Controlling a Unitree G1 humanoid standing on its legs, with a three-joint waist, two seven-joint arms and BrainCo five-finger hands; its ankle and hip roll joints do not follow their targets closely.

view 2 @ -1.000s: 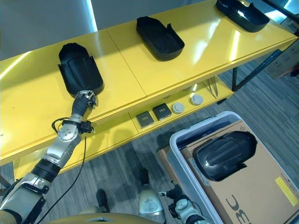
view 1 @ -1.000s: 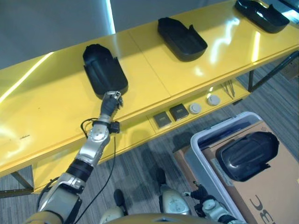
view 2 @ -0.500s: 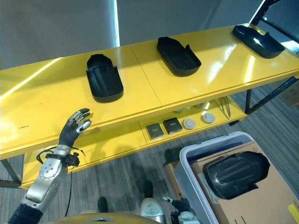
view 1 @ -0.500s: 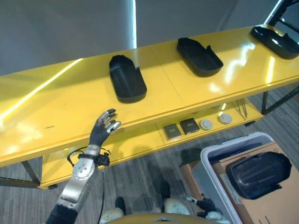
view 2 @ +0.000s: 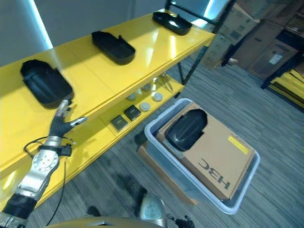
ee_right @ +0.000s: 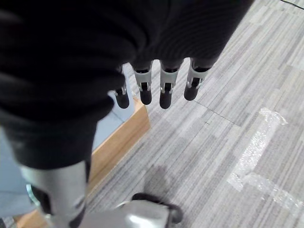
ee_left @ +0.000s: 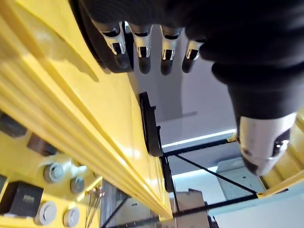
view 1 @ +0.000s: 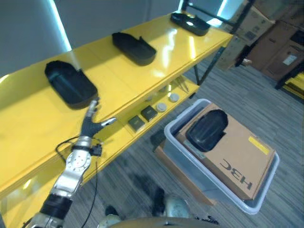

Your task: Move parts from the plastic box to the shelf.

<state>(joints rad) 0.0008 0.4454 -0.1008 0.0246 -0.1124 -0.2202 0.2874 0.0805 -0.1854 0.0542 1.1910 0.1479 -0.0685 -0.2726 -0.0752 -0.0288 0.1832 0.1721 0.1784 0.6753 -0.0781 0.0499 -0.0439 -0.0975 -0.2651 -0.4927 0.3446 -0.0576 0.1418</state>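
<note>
Hanging low over the carpet, the right hand (ee_right: pixel 156 90) has its fingers straight and holds nothing; past them shows a tan edge like the carton under the box (view 1: pixel 178 142), so by my reading it is the nearer hand. In the box, on a cardboard carton (view 1: pixel 237 156), lies the next part (view 1: pixel 206 129), its long axis running parallel to the shelf (view 1: pixel 118 71). Left of the box, at the shelf's front edge, the left hand (view 1: pixel 90 124) is spread wide and empty, just short of a part already placed (view 1: pixel 70 84). Two more parts (view 1: pixel 134 47) (view 1: pixel 190 23) lie farther along the shelf.
</note>
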